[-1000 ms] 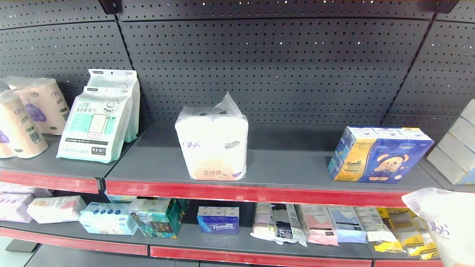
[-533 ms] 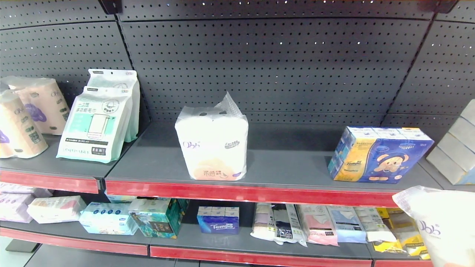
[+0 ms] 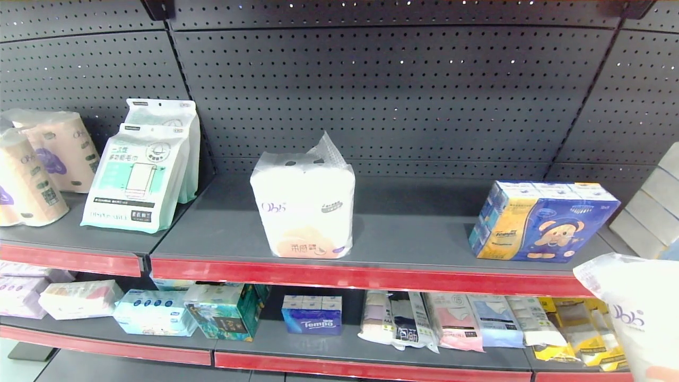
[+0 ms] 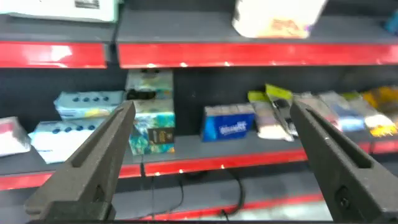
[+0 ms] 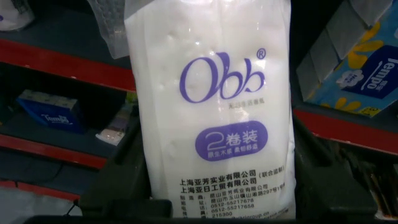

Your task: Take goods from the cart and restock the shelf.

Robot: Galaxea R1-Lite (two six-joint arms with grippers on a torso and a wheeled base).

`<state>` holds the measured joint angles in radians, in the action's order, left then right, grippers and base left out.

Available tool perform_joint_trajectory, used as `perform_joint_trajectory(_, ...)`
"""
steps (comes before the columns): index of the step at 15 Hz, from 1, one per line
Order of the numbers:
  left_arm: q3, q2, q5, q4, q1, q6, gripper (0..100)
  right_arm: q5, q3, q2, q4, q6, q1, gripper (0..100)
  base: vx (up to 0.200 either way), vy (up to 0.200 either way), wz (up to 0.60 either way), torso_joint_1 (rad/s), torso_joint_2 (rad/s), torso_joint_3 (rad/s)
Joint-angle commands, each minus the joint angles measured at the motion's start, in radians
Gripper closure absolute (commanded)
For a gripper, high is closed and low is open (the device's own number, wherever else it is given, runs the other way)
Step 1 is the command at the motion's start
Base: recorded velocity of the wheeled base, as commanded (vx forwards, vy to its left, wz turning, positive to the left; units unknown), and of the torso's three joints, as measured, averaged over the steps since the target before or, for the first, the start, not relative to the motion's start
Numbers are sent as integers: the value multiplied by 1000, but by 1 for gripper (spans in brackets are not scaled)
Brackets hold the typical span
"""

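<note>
My right gripper (image 5: 217, 193) is shut on a white two-roll paper pack (image 5: 214, 106), a dark finger pressing each side. In the head view this held pack (image 3: 636, 313) hangs at the bottom right, in front of the red edge of the upper shelf (image 3: 403, 223). A larger white roll pack (image 3: 302, 212) stands upright at the middle of that shelf. My left gripper (image 4: 211, 155) is open with nothing between its fingers, low in front of the lower shelf (image 4: 186, 165).
A blue and yellow tissue pack (image 3: 541, 220) sits on the upper shelf right of centre, with bare shelf between it and the white pack. Green-white pouches (image 3: 143, 175) and beige roll packs (image 3: 37, 164) stand left. Grey boxes (image 3: 650, 207) lean at far right. The lower shelf holds several tissue packs.
The held pack drifted slightly left, then came back right and now sits a little higher. Nothing on the shelves has moved.
</note>
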<state>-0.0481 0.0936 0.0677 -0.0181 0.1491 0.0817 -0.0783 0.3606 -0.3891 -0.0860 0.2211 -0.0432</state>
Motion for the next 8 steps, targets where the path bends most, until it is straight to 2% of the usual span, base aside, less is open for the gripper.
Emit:
perform_joint_trajectory(1, 16, 5, -25, 9, 1, 7, 0, 0, 8, 3, 0, 0, 0, 100, 0, 0, 0, 0, 0, 0)
perform_joint_trajectory(3, 16, 5, -39, 9, 1, 24, 0, 2, 11, 4, 0, 4, 0, 100, 0, 0, 0, 0, 0, 0)
perform_joint_trajectory(4, 17, 5, -49, 10, 0, 20, 0, 2, 8, 6, 0, 14, 0, 100, 0, 0, 0, 0, 0, 0)
perform_joint_trajectory(5, 17, 5, -62, 10, 1, 10, 0, 0, 8, 6, 0, 20, 0, 100, 0, 0, 0, 0, 0, 0)
perform_joint_trajectory(6, 17, 5, -63, 9, 0, -20, 0, -1, 6, 4, 0, 21, 0, 100, 0, 0, 0, 0, 0, 0)
perform_joint_trajectory(7, 17, 5, -66, 7, 0, -34, 0, -1, 6, 3, 0, 20, 0, 100, 0, 0, 0, 0, 0, 0)
perform_joint_trajectory(8, 16, 5, -77, 3, -3, -34, 0, -3, 6, 3, 0, 20, 0, 100, 0, 0, 0, 0, 0, 0)
